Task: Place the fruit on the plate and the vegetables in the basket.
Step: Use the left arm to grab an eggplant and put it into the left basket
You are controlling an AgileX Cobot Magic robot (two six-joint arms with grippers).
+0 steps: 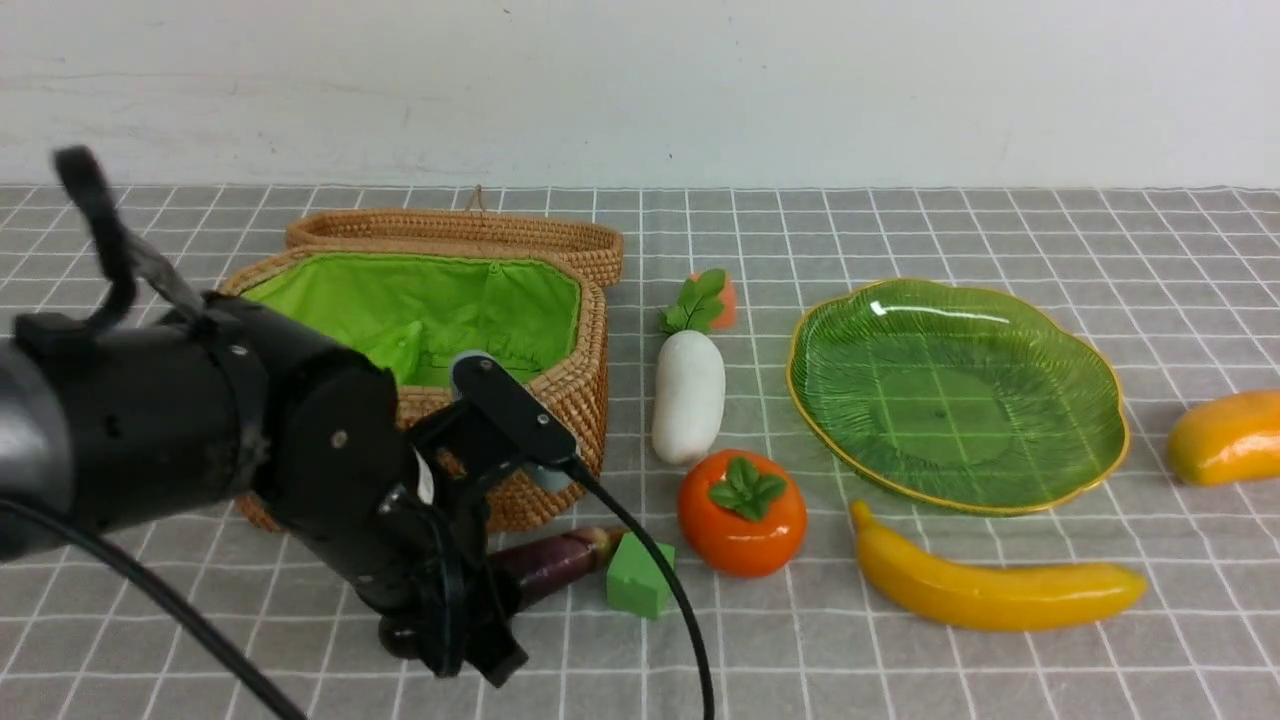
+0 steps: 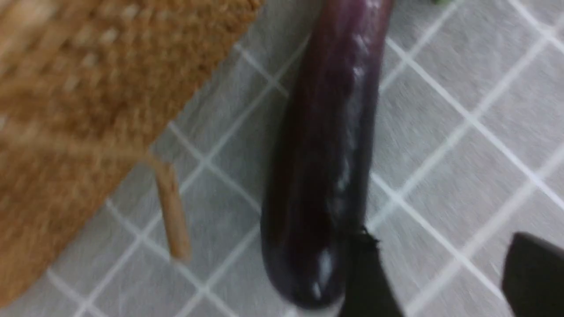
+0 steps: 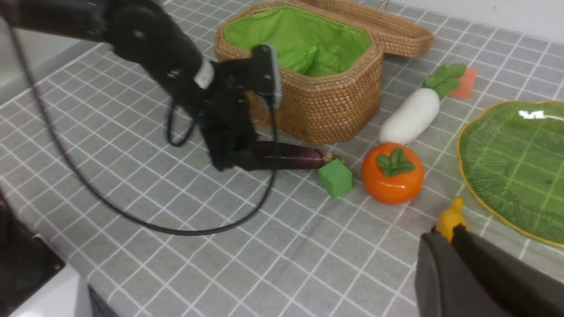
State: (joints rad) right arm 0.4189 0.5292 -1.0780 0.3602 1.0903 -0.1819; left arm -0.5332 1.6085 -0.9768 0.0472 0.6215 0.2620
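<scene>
The dark purple eggplant (image 1: 555,565) lies on the cloth in front of the basket (image 1: 590,330). My left gripper (image 2: 439,232) is open low over the eggplant's rounded end; one finger (image 2: 365,281) sits against the eggplant (image 2: 326,154), with only cloth between the jaws. A light green gourd (image 3: 304,59) lies inside the basket. The white radish (image 1: 688,395), persimmon (image 1: 742,512), banana (image 1: 990,590) and mango (image 1: 1225,437) rest on the table around the green plate (image 1: 950,400), which holds nothing. My right gripper (image 3: 446,230) is shut, held high above the table, and is outside the front view.
A small green cube (image 1: 640,578) touches the eggplant's stem end. A small orange cube (image 1: 727,300) sits behind the radish leaves. The basket's lid (image 1: 450,235) lies open behind it. The left arm's black cable (image 3: 176,220) loops across the cloth.
</scene>
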